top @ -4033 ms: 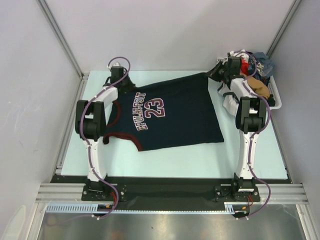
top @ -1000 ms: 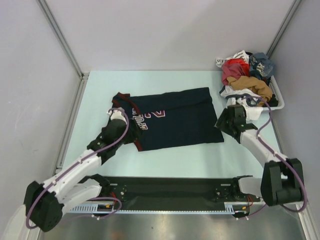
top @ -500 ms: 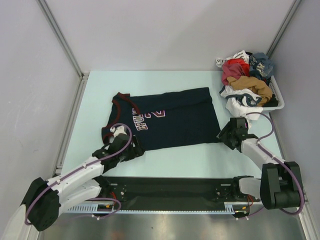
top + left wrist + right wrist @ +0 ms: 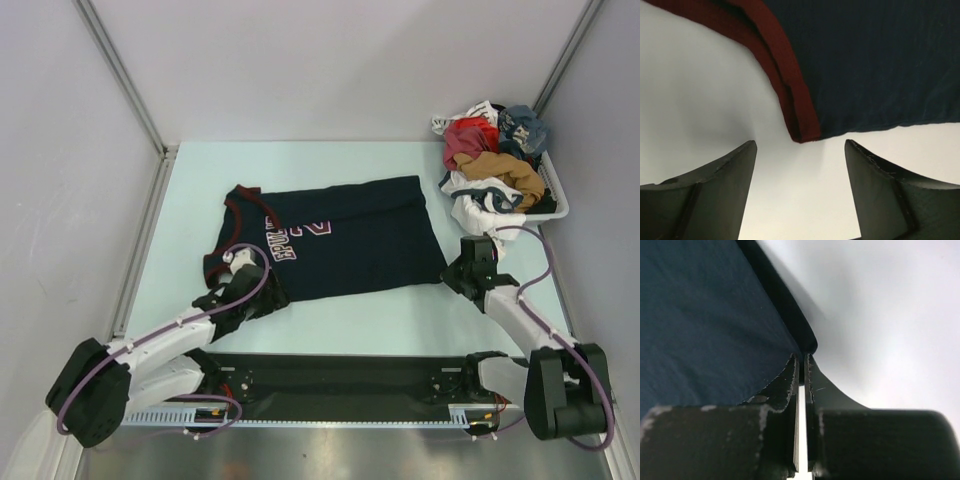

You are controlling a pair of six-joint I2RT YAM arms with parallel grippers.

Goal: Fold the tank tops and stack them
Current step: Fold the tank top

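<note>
A dark navy tank top [image 4: 340,240] with maroon trim lies flat on the middle of the counter [image 4: 190,180]. The left gripper [image 4: 800,147] is spread wide just before its near left corner; the right gripper [image 4: 801,360] is clenched on the near right hem corner. The cloth looks soft and light (it will droop), so it is best lifted by the corners. At the far right, a white basket [image 4: 557,208] holds a heap of crumpled clothes [image 4: 490,150]

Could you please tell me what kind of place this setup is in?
Probably a robotics lab test cell: two arms bolted at the table's near edge, plain white panels in aluminium framing around it, and a laundry basket beside a navy tank top.
</note>
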